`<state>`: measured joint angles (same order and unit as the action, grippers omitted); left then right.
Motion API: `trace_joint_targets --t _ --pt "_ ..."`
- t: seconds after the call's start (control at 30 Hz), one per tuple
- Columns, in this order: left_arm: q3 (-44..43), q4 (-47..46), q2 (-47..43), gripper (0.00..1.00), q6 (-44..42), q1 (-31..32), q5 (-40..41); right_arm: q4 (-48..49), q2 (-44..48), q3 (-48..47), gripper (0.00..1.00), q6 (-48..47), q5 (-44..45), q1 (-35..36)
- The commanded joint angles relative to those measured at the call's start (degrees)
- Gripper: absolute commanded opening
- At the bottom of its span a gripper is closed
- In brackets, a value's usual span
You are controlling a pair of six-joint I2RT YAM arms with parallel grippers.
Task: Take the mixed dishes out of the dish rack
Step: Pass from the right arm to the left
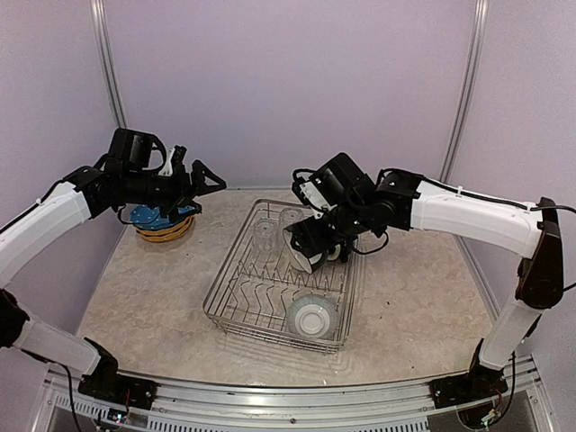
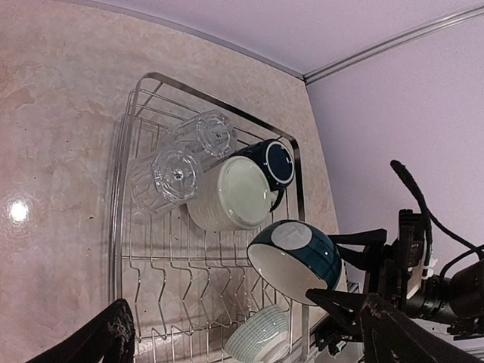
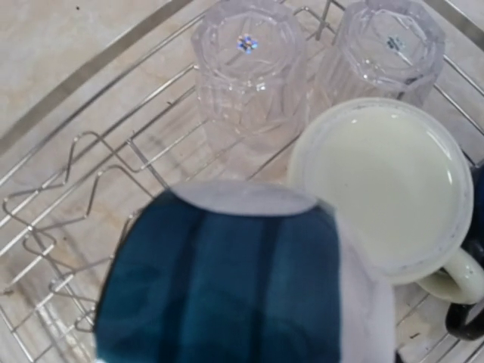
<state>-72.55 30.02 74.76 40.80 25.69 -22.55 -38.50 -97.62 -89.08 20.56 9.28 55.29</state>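
The silver wire dish rack (image 1: 236,297) (image 2: 128,197) stands mid-table. My right gripper (image 1: 312,241) is shut on a teal-and-white bowl (image 1: 300,250) (image 2: 299,257) (image 3: 219,280), tilted and lifted above the rack's right side; in the right wrist view the bowl hides its fingers. Inside the rack at the far end are two upturned clear tumblers (image 2: 172,175) (image 3: 248,57), a cream mug (image 2: 231,193) (image 3: 386,189) and a dark navy mug (image 2: 274,160). A pale striped bowl (image 1: 312,317) (image 2: 261,336) sits at the near end. My left gripper (image 1: 205,193) (image 2: 249,340) hangs open and empty, left of the rack.
A stack of mustard-yellow and blue plates (image 1: 164,223) lies on the table at the back left, just under my left gripper. Lilac walls close in the back and sides. Marbled tabletop (image 1: 144,306) shows on both sides of the rack.
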Motion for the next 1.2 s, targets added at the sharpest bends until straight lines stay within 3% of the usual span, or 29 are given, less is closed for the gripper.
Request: trace_joint_targets --t 0.0,0.17,0.4,0.8,0.9,1.17 --pt "1.03 -2.27 1.67 0.99 0.96 1.21 -3.69 4.97 2.74 -0.04 0.21 2.95 -1.84 -1.33" --pt "3.38 -7.79 3.08 0.99 4.45 1.88 -8.75 15.21 6.42 6.58 0.21 8.82 -12.18 -5.49" --pt "5.70 -14.90 5.16 0.93 8.43 5.09 -12.23 37.63 13.13 20.69 0.21 22.00 -27.80 -11.78" --pt "2.11 -19.85 15.26 0.80 13.25 9.04 -15.68 52.75 14.18 25.62 0.21 31.31 -34.88 -13.64" --pt "-0.48 -18.94 17.52 0.73 13.25 10.24 -15.03 54.70 13.72 26.13 0.21 32.09 -35.96 -13.59" --pt "-7.41 -13.62 22.58 0.41 11.92 13.41 -9.83 57.39 13.57 27.82 0.21 32.45 -37.35 -13.57"
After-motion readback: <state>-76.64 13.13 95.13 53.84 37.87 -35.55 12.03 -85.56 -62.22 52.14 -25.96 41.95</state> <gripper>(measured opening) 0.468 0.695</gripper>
